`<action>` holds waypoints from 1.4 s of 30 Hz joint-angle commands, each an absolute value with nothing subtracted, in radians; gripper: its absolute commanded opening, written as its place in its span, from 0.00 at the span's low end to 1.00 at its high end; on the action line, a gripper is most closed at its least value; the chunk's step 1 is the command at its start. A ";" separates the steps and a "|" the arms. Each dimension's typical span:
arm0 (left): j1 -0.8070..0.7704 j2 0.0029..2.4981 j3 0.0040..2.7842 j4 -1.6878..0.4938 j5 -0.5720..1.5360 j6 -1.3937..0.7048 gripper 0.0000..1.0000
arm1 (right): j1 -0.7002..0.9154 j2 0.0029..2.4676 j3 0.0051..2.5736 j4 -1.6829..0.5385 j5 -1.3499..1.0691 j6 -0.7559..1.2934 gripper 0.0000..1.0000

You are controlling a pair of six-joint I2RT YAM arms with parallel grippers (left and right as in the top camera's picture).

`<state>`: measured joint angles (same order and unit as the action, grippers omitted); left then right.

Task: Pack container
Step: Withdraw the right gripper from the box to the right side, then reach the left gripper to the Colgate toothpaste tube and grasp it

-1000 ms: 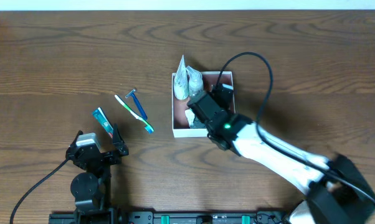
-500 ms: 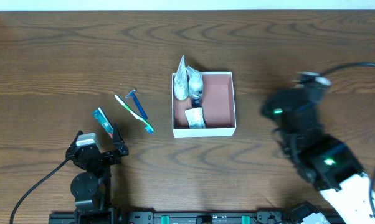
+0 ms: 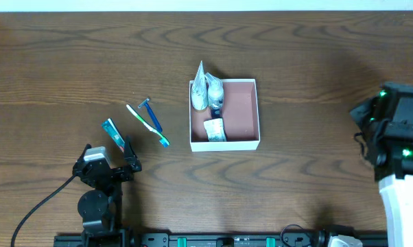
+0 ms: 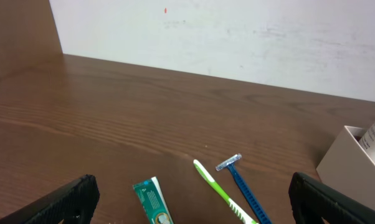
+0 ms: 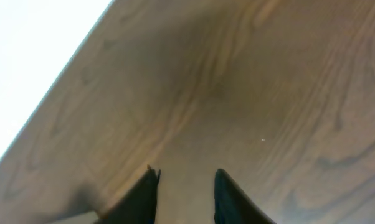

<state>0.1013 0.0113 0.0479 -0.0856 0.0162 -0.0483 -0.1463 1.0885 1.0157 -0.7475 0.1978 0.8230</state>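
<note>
Overhead: toothbrush, razor, tube near container; L gripper wide, R gripper part-open, both empty.

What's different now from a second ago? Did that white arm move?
Yes. The right gripper left the container and swung back to the far right, jaws parted, empty. The toiletries in it, the toothbrush, razor, carton and left gripper stayed put.

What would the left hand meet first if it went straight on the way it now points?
Probably the green-and-white carton, lying just ahead of the open left hand. The green toothbrush lies slightly to its right. Height is unclear, so the hand might pass above both.
</note>
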 commanded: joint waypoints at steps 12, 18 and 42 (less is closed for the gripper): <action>0.105 0.010 0.021 -0.101 0.073 -0.104 0.98 | -0.252 1.263 1.025 -0.759 0.104 0.754 0.99; 0.105 0.088 0.076 -0.136 0.152 -0.214 0.98 | -0.252 1.266 1.025 -0.760 0.104 0.754 0.99; 0.106 1.211 0.877 -0.586 0.167 -0.218 0.98 | -0.252 1.266 1.025 -0.760 0.104 0.754 0.99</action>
